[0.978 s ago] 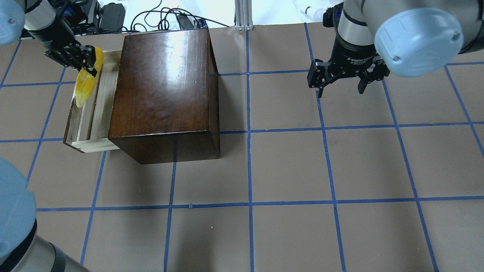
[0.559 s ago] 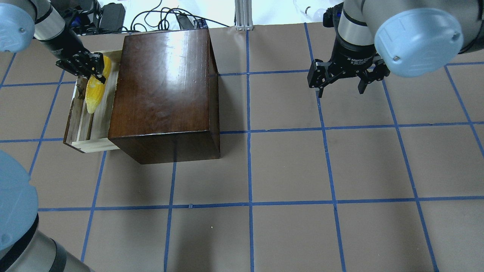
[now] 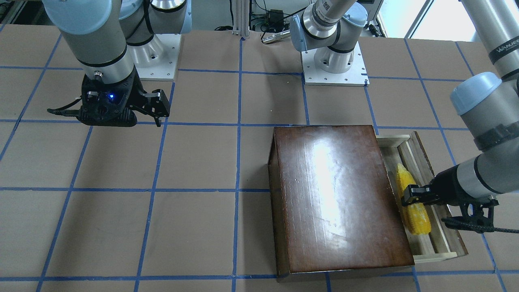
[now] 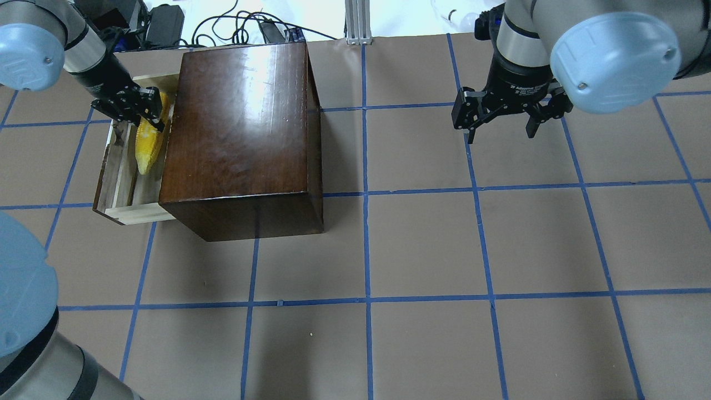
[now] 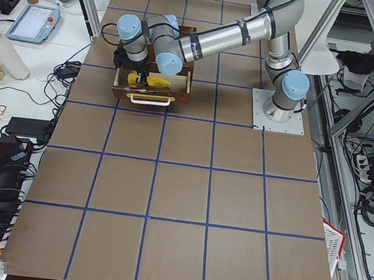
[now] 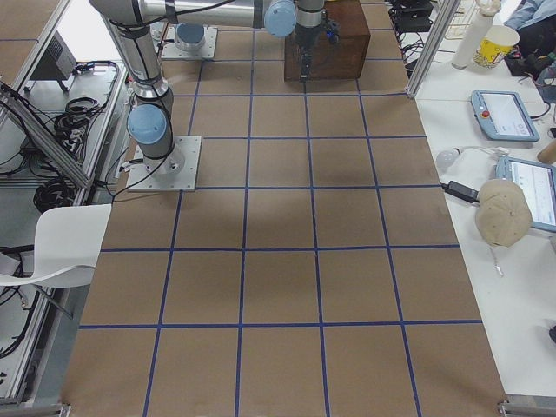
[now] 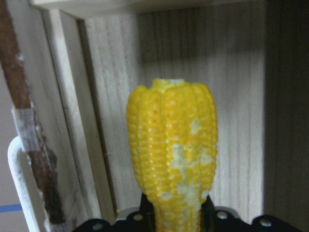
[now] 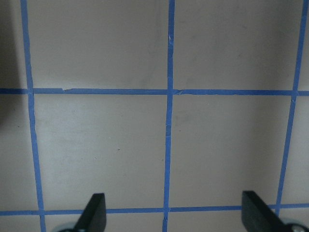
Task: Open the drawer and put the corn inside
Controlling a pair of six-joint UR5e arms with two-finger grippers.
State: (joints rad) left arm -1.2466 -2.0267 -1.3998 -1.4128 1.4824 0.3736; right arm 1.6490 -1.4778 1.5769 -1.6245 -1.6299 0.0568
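Observation:
The drawer (image 4: 118, 189) stands pulled out from the left side of the dark-brown box (image 4: 239, 128), its pale wood tray exposed. My left gripper (image 4: 151, 114) is around the narrower part of the yellow corn (image 4: 148, 147). It holds the corn lengthwise over the tray, close beside the box wall. I cannot tell if the corn touches the tray floor. The left wrist view shows the corn (image 7: 171, 159) between the fingers, with the drawer floor (image 7: 236, 96) behind it. My right gripper (image 4: 500, 125) is open and empty, hovering over the table at the far right.
The drawer's white handle (image 7: 17, 188) and worn front panel (image 3: 454, 227) lie on the side away from the box. The box (image 3: 336, 194) stands near the table's far edge (image 4: 389, 38), with cables beyond it. The brown table has a blue tape grid (image 4: 366, 300).
My left gripper has carried the corn from above the drawer's front panel toward the box and lower, over the tray. The right arm has not moved.

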